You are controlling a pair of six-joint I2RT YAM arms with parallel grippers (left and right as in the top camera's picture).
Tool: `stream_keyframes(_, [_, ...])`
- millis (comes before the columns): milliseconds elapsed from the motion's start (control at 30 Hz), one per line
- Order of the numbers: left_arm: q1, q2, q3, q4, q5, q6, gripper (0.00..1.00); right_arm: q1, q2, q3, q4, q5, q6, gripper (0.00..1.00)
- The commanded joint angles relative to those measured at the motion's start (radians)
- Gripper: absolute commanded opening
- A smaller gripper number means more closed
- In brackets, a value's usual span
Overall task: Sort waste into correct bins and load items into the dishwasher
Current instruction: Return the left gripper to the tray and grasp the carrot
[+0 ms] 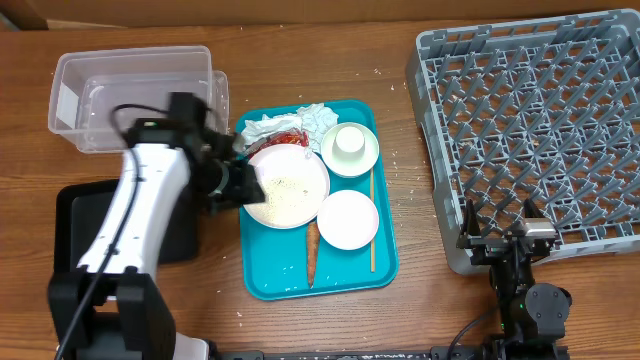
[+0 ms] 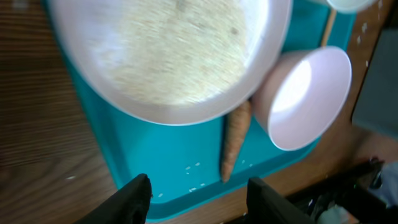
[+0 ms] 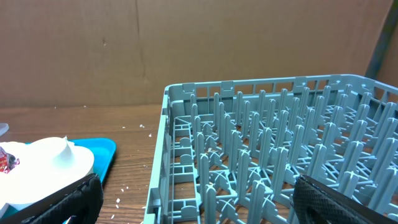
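Left gripper (image 2: pixel 198 199), jaws apart and empty, hovers centre-left at the edge of the teal tray (image 1: pixel 262 276) by the big plate (image 1: pixel 288 188) — carrot (image 1: pixel 312 252) lies lower centre; right gripper (image 3: pixel 199 198), spread wide, empty, lower right beside the rack (image 1: pixel 540 110)

Crumb-dusted plate (image 1: pixel 287 186), carrot (image 1: pixel 312 252) beside saucer (image 1: pixel 348 219)

A brown wooden desk (image 1: pixel 330 50) is filling the overhead view, its grain running from side to side. Small white crumbs (image 1: pixel 392 152) are lying scattered across it. Behind the desk, a flat brown board (image 3: pixel 186 43) that looks like cardboard is standing as a wall, and it is showing faint scuffs and creases. A dark slanted post (image 3: pixel 380 43) is rising at the right edge of the right wrist view. Soft, even light is falling over everything and casting only weak shadows.
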Motion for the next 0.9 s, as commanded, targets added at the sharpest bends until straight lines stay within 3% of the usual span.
stream_keyframes(0, [-0.157, 0.006, -0.032, 0.005, -0.128, -0.127, 0.52, 0.007, -0.010, -0.010, 0.006, 0.005, 0.005, 1.00])
stream_keyframes(267, [-0.410, 0.006, -0.146, 0.142, -0.200, -0.310, 0.50, 0.007, -0.010, -0.010, 0.006, 0.005, 0.005, 1.00])
stream_keyframes(533, [-0.589, 0.006, -0.219, 0.227, -0.438, -0.480, 0.50, 0.007, -0.010, -0.010, 0.006, 0.005, 0.005, 1.00])
stream_keyframes(800, [-0.602, 0.006, -0.311, 0.319, -0.472, -0.491, 0.50, 0.007, -0.010, -0.010, 0.006, 0.005, 0.005, 1.00])
stream_keyframes(867, [-0.608, 0.006, -0.357, 0.399, -0.439, -0.440, 0.50, 0.007, -0.010, -0.010, 0.006, 0.005, 0.005, 1.00])
